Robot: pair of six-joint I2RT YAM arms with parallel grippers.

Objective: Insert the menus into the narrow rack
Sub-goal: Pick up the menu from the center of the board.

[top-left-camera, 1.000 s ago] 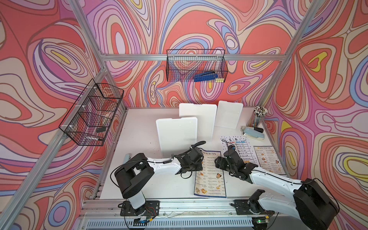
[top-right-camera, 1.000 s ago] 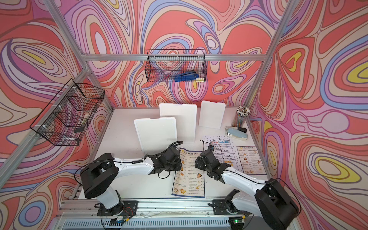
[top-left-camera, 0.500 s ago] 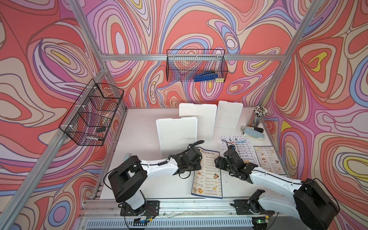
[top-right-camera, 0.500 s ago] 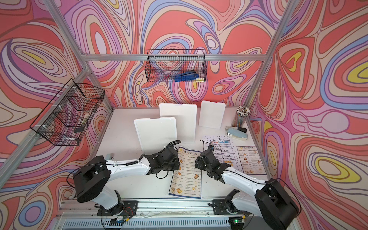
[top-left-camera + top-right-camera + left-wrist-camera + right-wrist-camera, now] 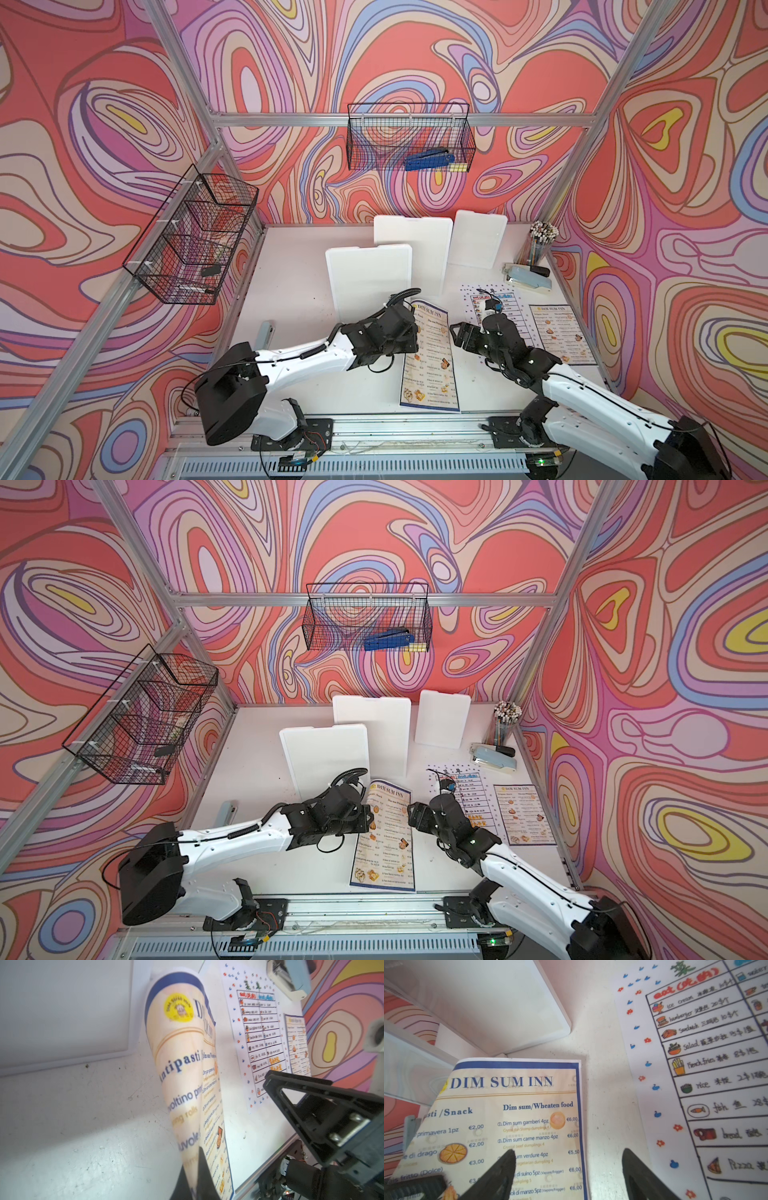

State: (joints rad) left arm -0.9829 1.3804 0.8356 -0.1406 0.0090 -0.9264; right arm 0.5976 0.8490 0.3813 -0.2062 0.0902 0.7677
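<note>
The large blue-bordered "DIM SUM INN" menu lies at the table's front middle, and its left edge curls up off the surface. My left gripper is shut on that raised edge; in the left wrist view the sheet runs up from between the closed fingers. My right gripper hovers open over the menu's right edge, holding nothing. The white icon-bordered menu and the smaller blue-bordered menu lie flat to the right. A black wire rack with compartments hangs on the left wall.
Three white boards stand at the back of the table. A pen cup and a pale blue stapler sit at the back right. A wire basket holding a blue stapler hangs on the back wall.
My left gripper has closed on the large menu's left edge, which now curls upward. The sheet has slid slightly left. The right gripper has opened a little wider.
</note>
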